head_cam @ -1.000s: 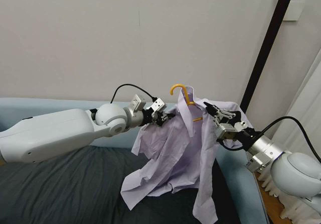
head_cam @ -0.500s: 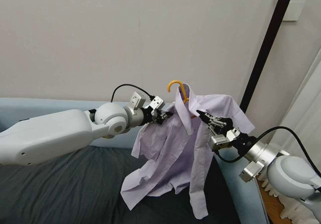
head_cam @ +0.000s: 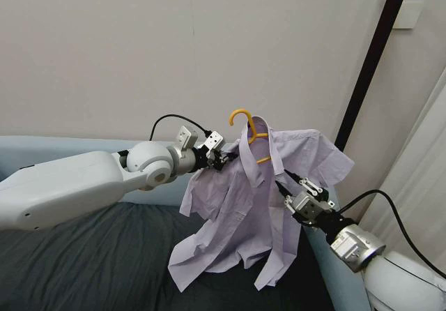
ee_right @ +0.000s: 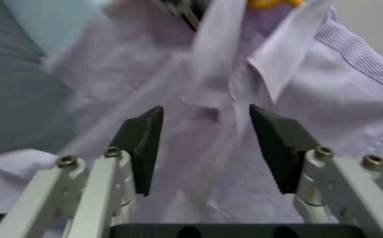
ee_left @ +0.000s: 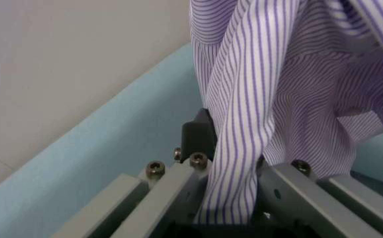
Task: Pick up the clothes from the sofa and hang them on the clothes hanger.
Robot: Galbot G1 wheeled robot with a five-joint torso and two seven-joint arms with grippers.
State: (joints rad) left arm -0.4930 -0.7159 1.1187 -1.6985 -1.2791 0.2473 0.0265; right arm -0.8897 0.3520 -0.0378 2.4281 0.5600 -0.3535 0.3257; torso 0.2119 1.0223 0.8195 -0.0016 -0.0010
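my left end effector point(head_cam: 224, 159) clamped on the striped shirt point(head_cam: 240, 210) beside its yellow hanger point(head_cam: 242, 120), right end effector point(head_cam: 293, 183) spread apart at the shirt front, hem low over the sofa point(head_cam: 49, 148)

Home living room, blue sofa point(head_cam: 83, 147), white curtain point(head_cam: 418, 178)

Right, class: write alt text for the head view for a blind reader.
A lilac shirt on a yellow hanger hangs above a sofa, the left gripper pinching its shoulder. The open right gripper is close to its front.
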